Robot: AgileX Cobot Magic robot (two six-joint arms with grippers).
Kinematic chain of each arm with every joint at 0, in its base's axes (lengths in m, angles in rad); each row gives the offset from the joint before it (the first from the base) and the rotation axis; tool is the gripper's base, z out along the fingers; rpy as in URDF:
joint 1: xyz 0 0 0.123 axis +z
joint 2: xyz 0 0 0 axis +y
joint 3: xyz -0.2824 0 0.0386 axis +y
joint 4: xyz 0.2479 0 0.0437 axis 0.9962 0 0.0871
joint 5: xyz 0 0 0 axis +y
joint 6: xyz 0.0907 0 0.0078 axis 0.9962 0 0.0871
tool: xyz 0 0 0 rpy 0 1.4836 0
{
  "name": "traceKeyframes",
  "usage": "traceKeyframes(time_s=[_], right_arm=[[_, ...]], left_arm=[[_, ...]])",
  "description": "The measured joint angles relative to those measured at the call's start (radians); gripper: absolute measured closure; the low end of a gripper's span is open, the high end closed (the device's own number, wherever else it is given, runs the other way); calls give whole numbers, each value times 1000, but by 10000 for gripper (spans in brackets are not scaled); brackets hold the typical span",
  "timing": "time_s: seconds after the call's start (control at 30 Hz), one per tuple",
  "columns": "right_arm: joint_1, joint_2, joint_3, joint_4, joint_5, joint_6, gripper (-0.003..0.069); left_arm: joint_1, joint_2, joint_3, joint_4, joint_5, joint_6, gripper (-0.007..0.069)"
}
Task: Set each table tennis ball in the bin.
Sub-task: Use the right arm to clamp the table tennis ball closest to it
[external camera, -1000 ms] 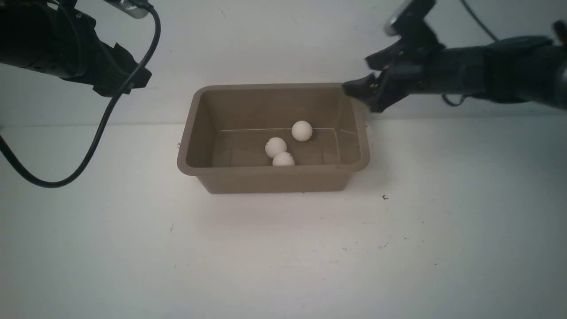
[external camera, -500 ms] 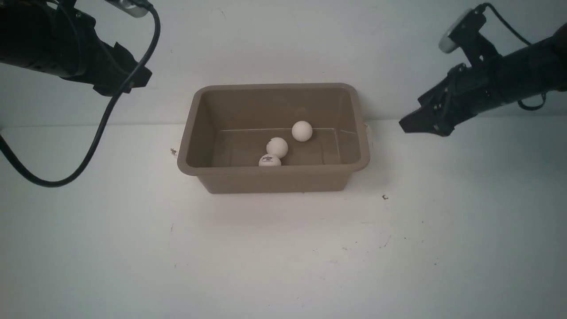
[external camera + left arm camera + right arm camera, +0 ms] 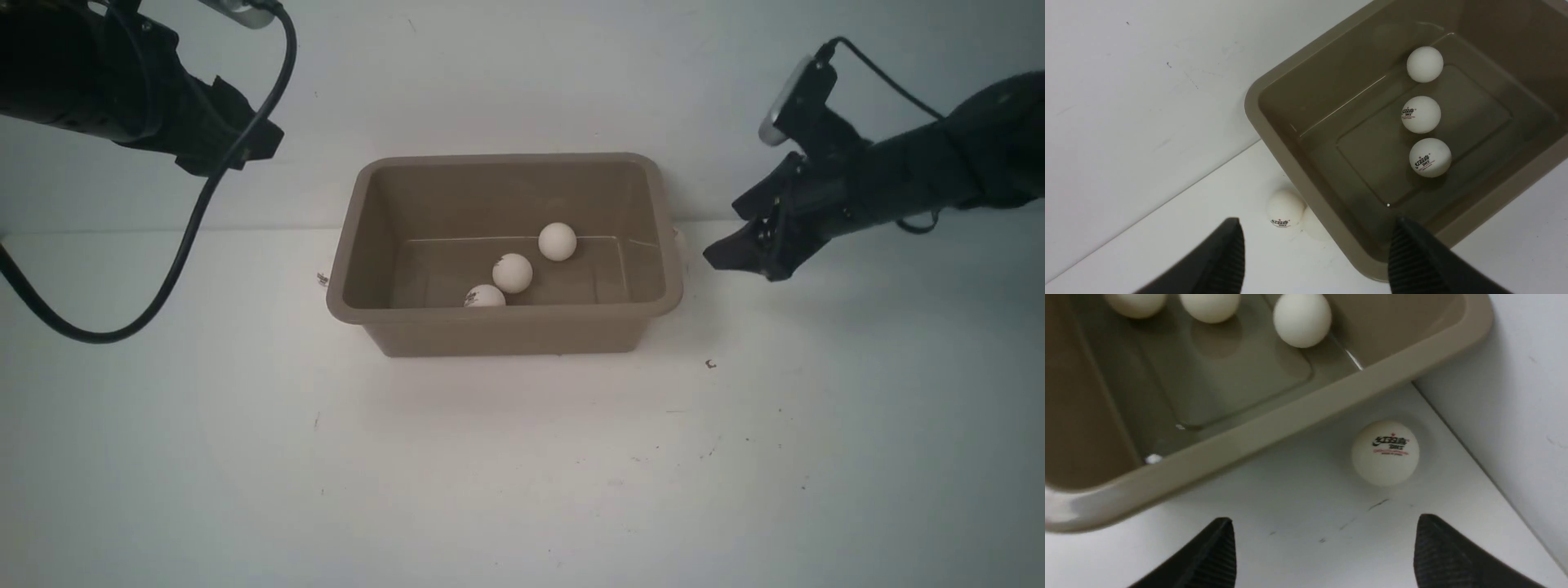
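Three table tennis balls (image 3: 512, 272) in bin (image 3: 506, 325) | fourth ball (image 3: 1385, 452) on tabletop (image 3: 522, 474) just beside bin's right wall, dead ahead of right hand (image 3: 739, 260), wide, empty | left hand (image 3: 249, 147) spread, empty, two more balls (image 3: 1285, 208) by left wall

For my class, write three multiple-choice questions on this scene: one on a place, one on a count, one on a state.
1. Where is the logo ball near the right pincer? A on the table beside the bin; B inside the bin; C held.
2. How many balls lie in the bin? A two; B four; C three.
3. The right pincer is: A shut on a ball; B open, empty; C shut on the rim.
1A, it rests outside the bin; 2C, three white balls show inside; 3B, jaws stand apart, nothing between.
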Motion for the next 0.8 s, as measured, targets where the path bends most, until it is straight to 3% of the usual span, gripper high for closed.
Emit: traceKeyframes(time_s=[0.47, 0.8], right_arm=[[0, 81, 0, 279, -80, -396, 123], [33, 141, -73, 330, -103, -461, 123]], left_arm=[[0, 0, 0, -3, 1, 0, 198], [0, 0, 0, -3, 5, 0, 198]])
